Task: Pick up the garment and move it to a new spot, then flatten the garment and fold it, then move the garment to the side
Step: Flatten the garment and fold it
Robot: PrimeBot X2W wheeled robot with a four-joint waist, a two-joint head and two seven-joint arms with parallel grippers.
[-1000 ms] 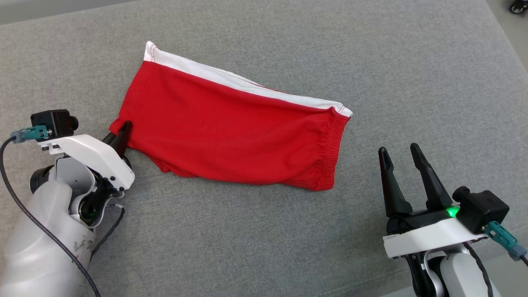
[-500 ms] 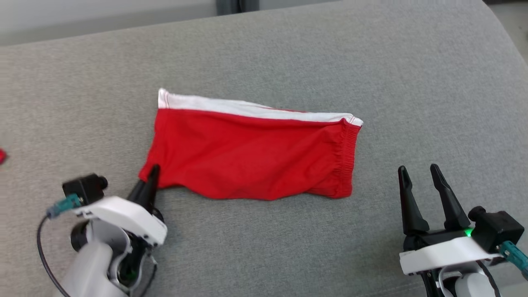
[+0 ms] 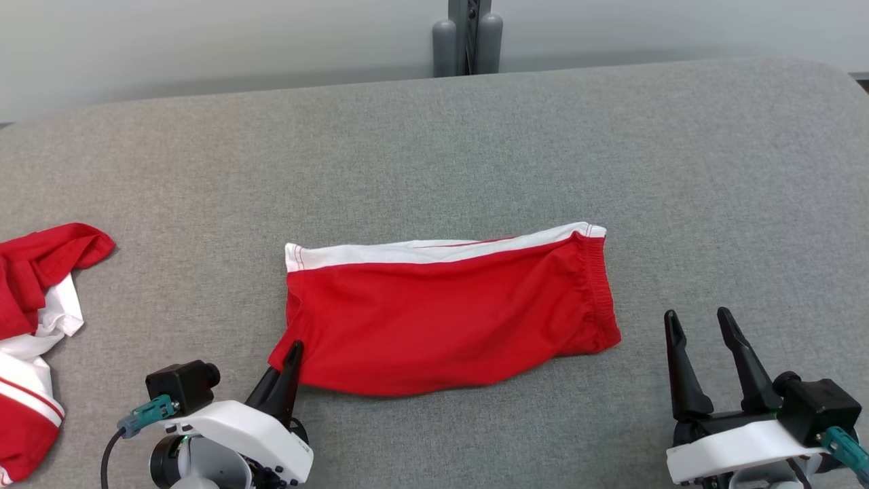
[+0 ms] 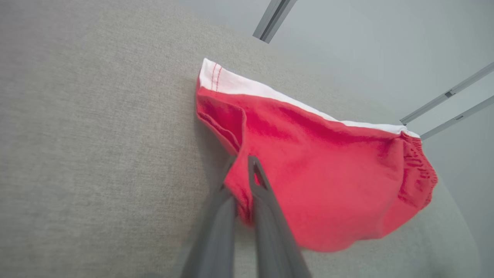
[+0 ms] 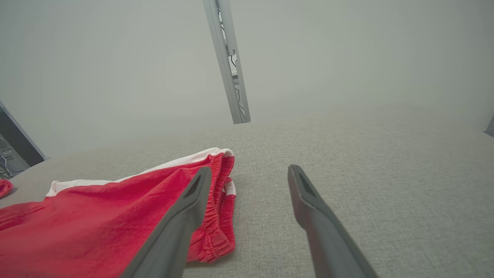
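Observation:
The garment [image 3: 441, 319], folded red shorts with a white side stripe and an elastic waistband at the right end, lies on the grey cushion. My left gripper [image 3: 293, 353] is shut on the garment's near-left corner; the left wrist view shows red cloth [image 4: 308, 170] pinched between the fingers [image 4: 266, 197]. Off the garment's right end, my right gripper [image 3: 699, 322] stands open with nothing between its fingers. In the right wrist view the waistband [image 5: 220, 200] lies just left of the open right gripper [image 5: 249, 172].
Another red and white piece of clothing [image 3: 34, 326] is crumpled at the cushion's left edge. The grey cushion [image 3: 475, 149] stretches back to a pale wall with a metal post [image 3: 467, 34]. Bare cushion lies behind and to the right.
The head camera has tilted up, showing the wall and the clothing at the left. My left gripper, still shut on the corner, has drawn the garment round so it lies squarer. The right gripper stays open.

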